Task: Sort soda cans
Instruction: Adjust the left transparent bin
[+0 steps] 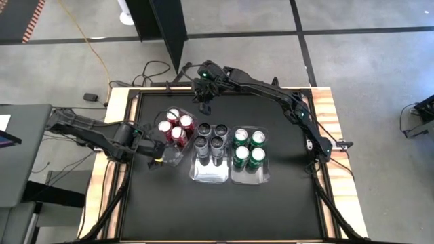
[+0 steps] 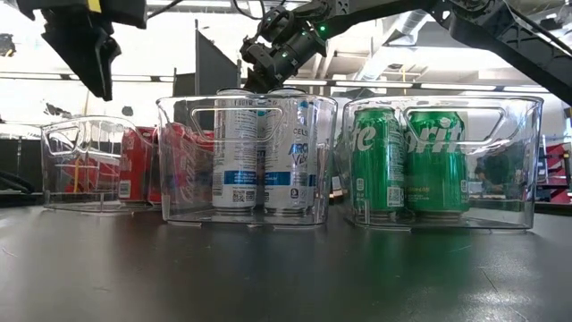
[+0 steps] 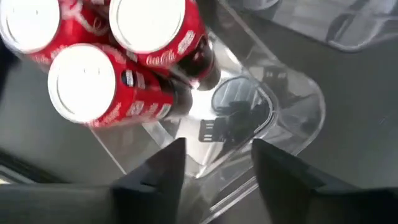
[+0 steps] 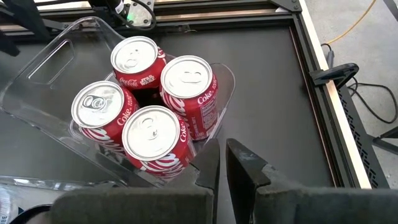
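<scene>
red cans: four red cylindrical soda cans with silvery tops (image 1: 175,126) stand bunched in the clear plastic rectangular bin (image 1: 178,154) nearest the counter's left edge, at its far end
dark cans: four silver-grey soda cans with dark tops (image 1: 209,136) stand in the middle clear bin (image 1: 209,173)
green cans: four green soda cans (image 1: 248,148) stand in the clear bin (image 1: 250,177) toward the right edge
left gripper: the left gripper (image 3: 214,163) hangs at the near end of the red cans' bin, fingers apart, holding nothing
right gripper: the right gripper (image 4: 222,163) hovers by the far edge of the black counter (image 1: 285,203), fingers slightly apart, empty
</scene>
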Controlling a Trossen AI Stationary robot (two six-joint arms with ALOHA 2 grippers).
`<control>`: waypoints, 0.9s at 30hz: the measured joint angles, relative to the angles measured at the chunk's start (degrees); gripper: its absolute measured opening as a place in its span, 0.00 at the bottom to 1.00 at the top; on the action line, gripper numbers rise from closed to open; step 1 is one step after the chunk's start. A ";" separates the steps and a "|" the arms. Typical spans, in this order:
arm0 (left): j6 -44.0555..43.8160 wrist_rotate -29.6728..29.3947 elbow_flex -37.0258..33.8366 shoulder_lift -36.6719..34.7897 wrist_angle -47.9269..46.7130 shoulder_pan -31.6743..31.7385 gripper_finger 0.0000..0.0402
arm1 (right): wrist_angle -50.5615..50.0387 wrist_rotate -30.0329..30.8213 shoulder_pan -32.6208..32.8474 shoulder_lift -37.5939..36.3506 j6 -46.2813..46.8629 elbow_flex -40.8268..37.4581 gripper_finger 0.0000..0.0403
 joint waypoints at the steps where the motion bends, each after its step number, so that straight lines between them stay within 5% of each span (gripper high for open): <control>1: -0.66 0.21 -0.26 -0.06 -0.22 0.22 0.41 | 0.00 0.00 0.00 0.00 0.00 0.00 0.12; 8: -5.05 0.42 -1.97 -0.09 0.00 1.40 0.03 | 0.00 0.00 0.00 0.00 0.00 0.00 0.12; 27: -10.84 9.45 -9.35 0.02 0.97 5.38 0.00 | 0.00 0.00 0.00 0.00 0.00 0.00 0.12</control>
